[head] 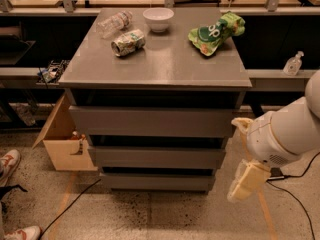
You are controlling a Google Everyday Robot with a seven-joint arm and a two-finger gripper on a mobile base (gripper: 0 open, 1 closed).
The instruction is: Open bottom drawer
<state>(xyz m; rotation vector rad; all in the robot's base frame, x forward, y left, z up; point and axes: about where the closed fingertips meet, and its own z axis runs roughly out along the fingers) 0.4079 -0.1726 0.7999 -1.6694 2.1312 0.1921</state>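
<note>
The grey cabinet (160, 74) has three handleless drawers stacked under its top. The bottom drawer (157, 181) is the narrowest, slimmest front, just above the floor, and sits flush with no tray body showing. The middle drawer (157, 157) and top drawer (152, 122) are pushed in too. My gripper (246, 182), cream-coloured on a white arm, hangs to the right of the cabinet at the height of the bottom drawer, just beside its right end and not touching it.
On the cabinet top lie a white bowl (158, 19), a crushed can (128, 42), a plastic bottle (114, 23) and a green bag (216, 32). A cardboard box (64, 144) stands left of the cabinet. Cables run over the floor (295, 199). A shoe (8, 164) is at far left.
</note>
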